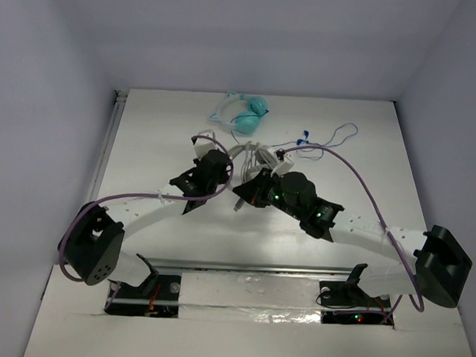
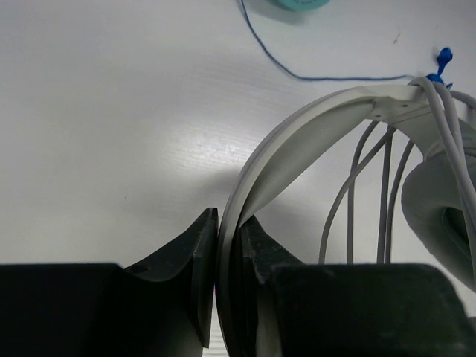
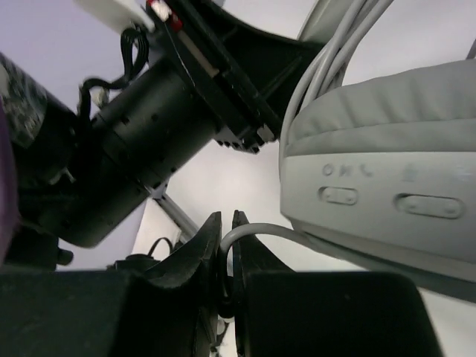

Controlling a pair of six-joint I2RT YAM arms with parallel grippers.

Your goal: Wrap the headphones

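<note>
I'm gripping the headphones [image 2: 439,193] by the headband [image 2: 297,141], edge-on, in my left fingers [image 2: 197,271]; my right fingers [image 3: 199,256] are pinching the cable [image 3: 253,227] just beside the ear cup [image 3: 387,186].

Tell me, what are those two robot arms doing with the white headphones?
They are wrapping the cable around the white headphones. The left pincer clamps the headband, holding it steady. The right pincer pinches the thin cable right beside an ear cup. Some loops of cable already cross the headband. The teal cat-ear headphones and blue earbuds lie farther back, untouched.
</note>
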